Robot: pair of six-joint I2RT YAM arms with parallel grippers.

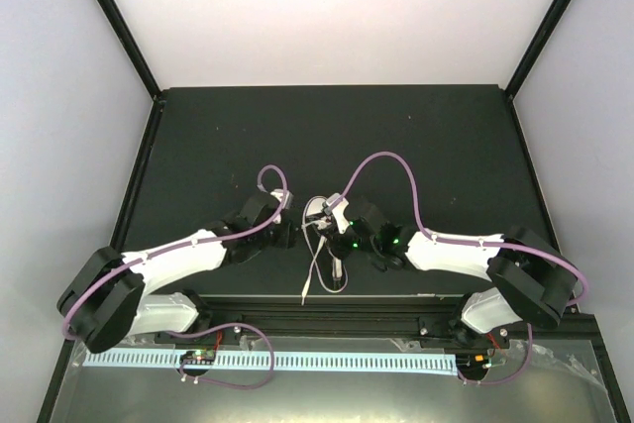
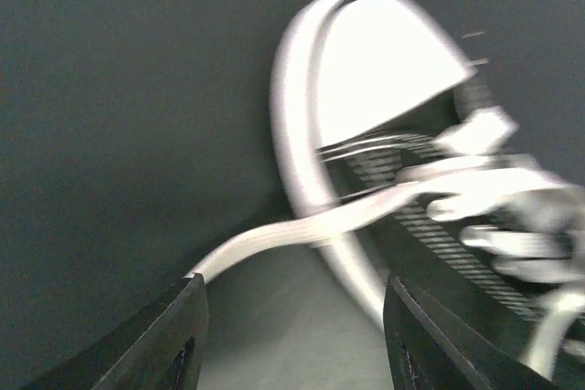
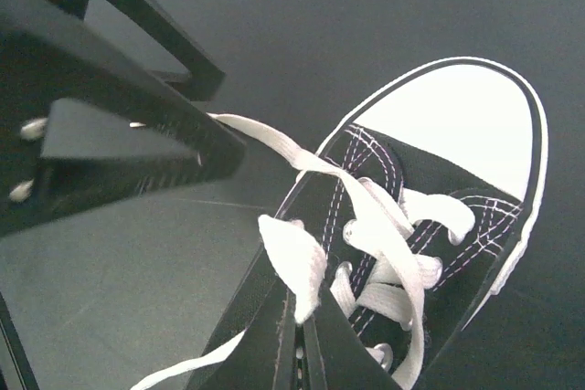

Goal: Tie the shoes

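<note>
Right pincer [image 3: 215, 121] sits clamped on a white lace [image 3: 274, 148], holding it stretched off the black sneaker [image 3: 457, 125] just ahead, likely tensioning for the knot. Left pincer [image 2: 294, 285] stands apart, a lace strand [image 2: 274, 237] lying ungripped by its fingertips, the sneaker just beyond.

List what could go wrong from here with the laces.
1. The right fingers are shut on a lace running to the shoe; nothing pins the shoe, so a pull may drag it.
2. The left fingers stand open with a lace strand against one tip; it may snag as they move.
</note>
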